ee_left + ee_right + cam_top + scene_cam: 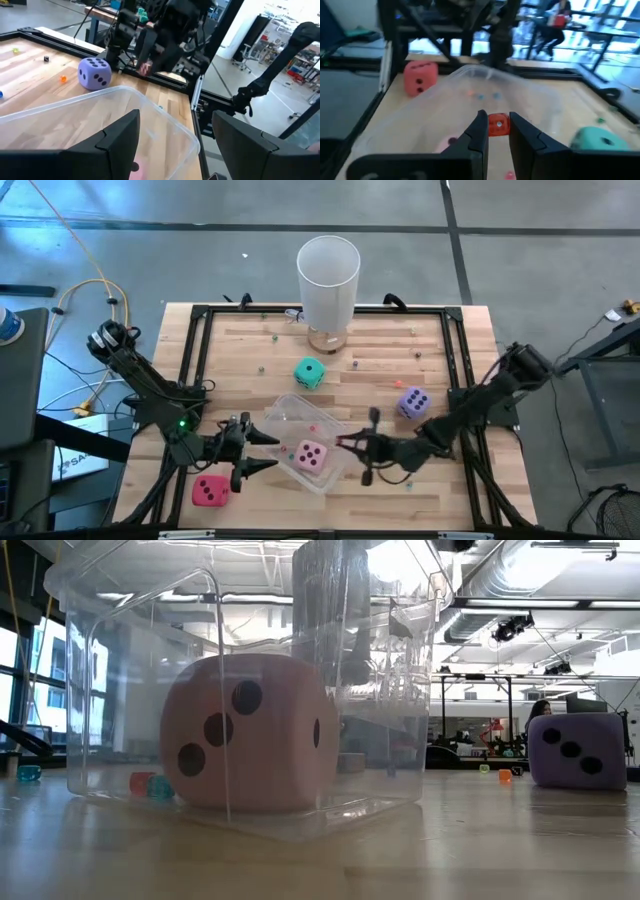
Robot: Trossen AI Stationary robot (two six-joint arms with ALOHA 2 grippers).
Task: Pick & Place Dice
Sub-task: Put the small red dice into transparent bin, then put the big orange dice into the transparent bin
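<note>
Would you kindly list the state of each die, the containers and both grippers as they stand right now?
Pink die: inside the clear bin.
Clear bin: on the table, open-topped, between the two grippers.
Red die: on the table, outside the bin.
Teal-green die: on the table, free.
Purple die: on the table, free.
White cup: upright.
Left gripper: open, empty, at the bin's edge.
Right gripper: nearly shut, at the bin's opposite edge.

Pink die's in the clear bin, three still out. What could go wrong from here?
1. Both pincers crowd the clear bin: left pincer open at one side, right pincer shut at the other. Either could nudge the bin and shift the pink die.
2. The red die sits near the table's front edge; a poor grasp might push it off.
3. Small dice are scattered around and could be mistaken for the large dice.
</note>
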